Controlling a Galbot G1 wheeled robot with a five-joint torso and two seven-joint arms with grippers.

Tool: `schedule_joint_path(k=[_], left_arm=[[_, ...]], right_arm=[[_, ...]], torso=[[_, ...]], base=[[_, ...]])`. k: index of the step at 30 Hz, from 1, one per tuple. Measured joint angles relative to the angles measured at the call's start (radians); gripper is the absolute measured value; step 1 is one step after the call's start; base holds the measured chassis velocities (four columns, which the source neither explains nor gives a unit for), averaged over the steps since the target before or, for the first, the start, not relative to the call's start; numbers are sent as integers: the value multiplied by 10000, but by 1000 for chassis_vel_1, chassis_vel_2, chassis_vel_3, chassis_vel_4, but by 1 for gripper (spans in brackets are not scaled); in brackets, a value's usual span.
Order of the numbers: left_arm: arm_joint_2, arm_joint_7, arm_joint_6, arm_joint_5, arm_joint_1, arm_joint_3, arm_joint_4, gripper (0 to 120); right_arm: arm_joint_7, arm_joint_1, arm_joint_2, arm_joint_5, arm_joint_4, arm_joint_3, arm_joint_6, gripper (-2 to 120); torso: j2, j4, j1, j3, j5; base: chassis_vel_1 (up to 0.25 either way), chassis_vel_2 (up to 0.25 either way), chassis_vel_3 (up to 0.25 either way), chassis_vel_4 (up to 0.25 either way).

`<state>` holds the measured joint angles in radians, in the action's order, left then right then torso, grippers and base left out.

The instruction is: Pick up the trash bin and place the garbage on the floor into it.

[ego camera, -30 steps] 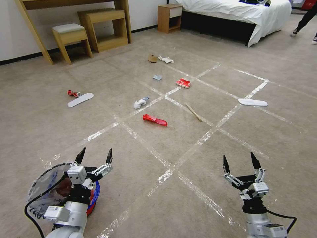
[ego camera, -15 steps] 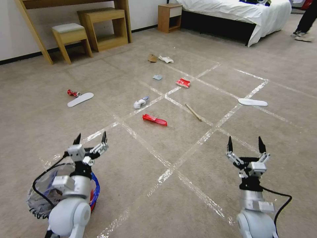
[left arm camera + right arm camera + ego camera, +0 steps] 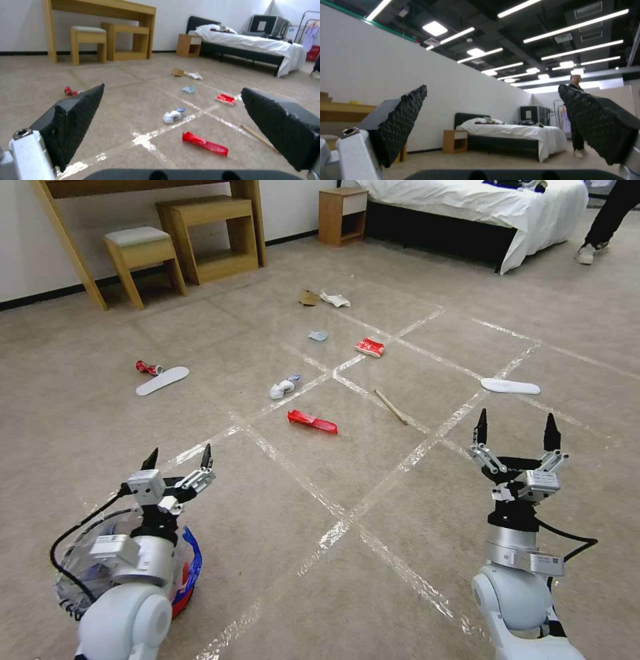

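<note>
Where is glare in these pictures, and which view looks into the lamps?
Head view: the tape lines on the floor shine white with glare. Left wrist view: the same glare on tape near the red wrapper. Right wrist view: it looks up into bright ceiling strip lights.

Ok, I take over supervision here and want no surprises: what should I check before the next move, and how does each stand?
1. Left claw open and empty: ok.
2. Right claw open and empty: ok.
3. Trash bin upright on the floor, under the left arm, not gripped: ok.
4. Bag liner seated on the bin's rim: cannot tell.
5. Garbage ahead on the carpet, red wrapper and wooden stick lying apart: ok.
</note>
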<state>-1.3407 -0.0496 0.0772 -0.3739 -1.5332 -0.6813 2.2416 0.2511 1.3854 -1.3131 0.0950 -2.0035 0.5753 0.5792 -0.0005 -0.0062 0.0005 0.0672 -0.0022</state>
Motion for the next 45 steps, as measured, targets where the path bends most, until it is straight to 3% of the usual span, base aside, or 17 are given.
schedule_joint_path(k=[8,10,11,14,19,21,23,24,26,28,31,33,34,37,39,40,45], left_arm=[[269,-127,539,-26,-755,-839,815,100],[558,-322,906,-391,-1170,-1391,1243,100],[558,-322,906,-391,-1170,-1391,1243,100],[986,-922,1525,-1377,-1762,-2436,1808,100],[1254,-1566,1987,-1969,-2329,-3352,1904,100],[1393,-1895,2478,-2220,-2685,-4098,1925,100],[1457,-2026,2730,-2425,-2796,-4382,1940,100],[1584,-2368,3346,-2918,-2992,-4839,1958,100],[1636,-2507,3591,-3121,-3065,-5004,1956,100],[1832,-2851,4322,-3585,-3318,-5479,1856,100],[1959,-2887,4491,-3660,-3486,-5763,1741,100],[2209,-3096,5349,-5082,-3618,-6314,1563,100],[2209,-3096,5349,-5082,-3618,-6314,1563,100],[2503,-3366,6116,-6586,-3619,-6593,1249,100],[2526,-3372,6258,-6819,-3618,-6602,1212,100],[2575,-3377,6576,-7425,-3574,-6504,1042,100],[2624,-3105,6675,-7698,-3317,-5920,546,100]], right_arm=[[47,411,544,546,-525,-170,-193,100],[39,445,769,657,-554,-172,-195,100],[39,445,769,657,-554,-172,-195,100],[-215,394,972,607,-386,-20,-112,100],[-303,357,1082,561,-217,-56,-19,100],[-359,336,1120,525,-128,-113,1,100],[-372,324,1123,505,-78,-145,14,100],[-377,300,1122,490,13,-191,33,100],[-394,296,1123,487,76,-201,56,100],[-446,279,1127,475,284,-204,163,100],[-488,278,1177,477,386,-195,221,100],[-558,252,1217,462,562,-175,327,100],[-558,252,1217,462,562,-175,327,100],[-699,237,1171,392,800,-149,506,100],[-723,246,1157,387,825,-147,529,100],[-789,287,1096,331,883,-139,594,100],[-900,390,993,233,914,-83,705,100]], torso=[[0,-1,0,0,2],[0,0,0,0,3],[0,0,0,0,3],[1,-1,0,0,5],[0,-1,0,0,1],[1,0,0,0,0],[1,0,0,0,1],[0,0,0,0,3],[0,0,0,0,0],[0,-1,0,0,2],[0,-1,0,0,0],[1,0,0,0,2],[1,0,0,0,2],[1,-2,0,1,2],[1,-2,0,0,3],[1,0,0,0,3],[1,-1,0,1,2]], base=[[0,0,0,0],[0,0,0,0],[0,0,0,0],[0,0,0,0],[0,0,0,0],[0,0,0,0],[0,0,0,0],[0,0,0,0],[0,0,0,0],[0,0,0,0],[0,0,0,0],[0,0,0,0],[0,0,0,0],[0,0,0,0],[0,0,0,0],[0,0,0,0],[0,0,0,0]])
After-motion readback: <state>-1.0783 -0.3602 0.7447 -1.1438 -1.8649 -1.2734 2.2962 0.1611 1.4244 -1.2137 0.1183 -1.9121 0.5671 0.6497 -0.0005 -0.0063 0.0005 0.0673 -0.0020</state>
